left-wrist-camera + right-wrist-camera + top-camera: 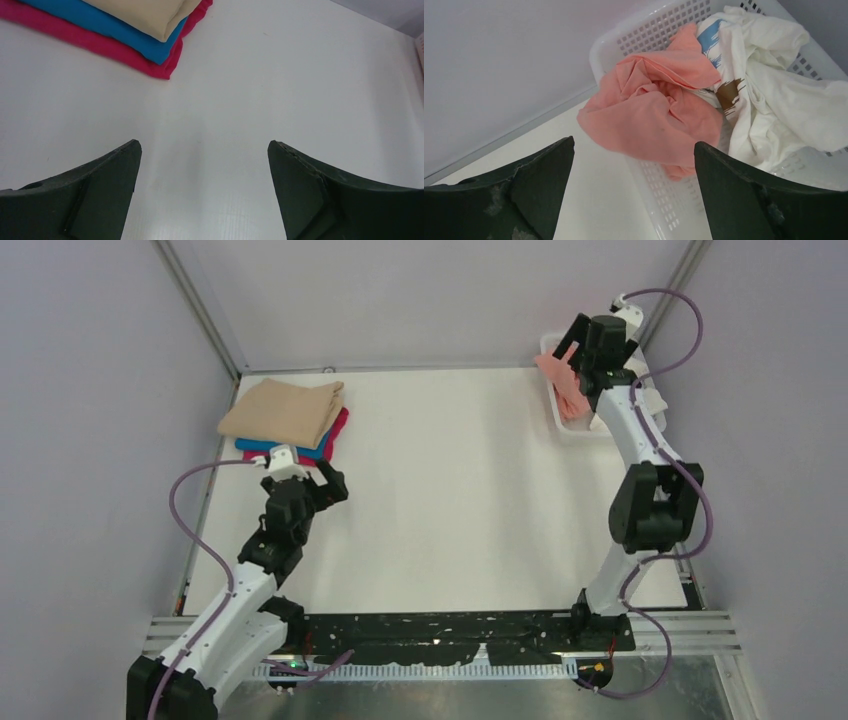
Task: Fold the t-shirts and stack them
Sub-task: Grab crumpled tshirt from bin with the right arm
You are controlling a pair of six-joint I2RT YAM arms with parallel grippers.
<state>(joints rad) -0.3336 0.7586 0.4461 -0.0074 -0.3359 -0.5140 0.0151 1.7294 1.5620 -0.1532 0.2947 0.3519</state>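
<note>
Salmon-pink t-shirt (649, 120) crumpled in a white basket (664, 210) at the far right of the surface (450, 500), draped over the rim beside bunched white cloth (774, 95). Right tool (633, 145) poised just above, wide open and empty, seemingly lined up for a pick. At far left, folded stack kept clear of the working middle: tan t-shirt (282, 410) on top, bright blue t-shirt (100, 25) beneath, magenta t-shirt (75, 37) lowest. Left tool (204, 145) near the stack, fully open, holding nothing.
</note>
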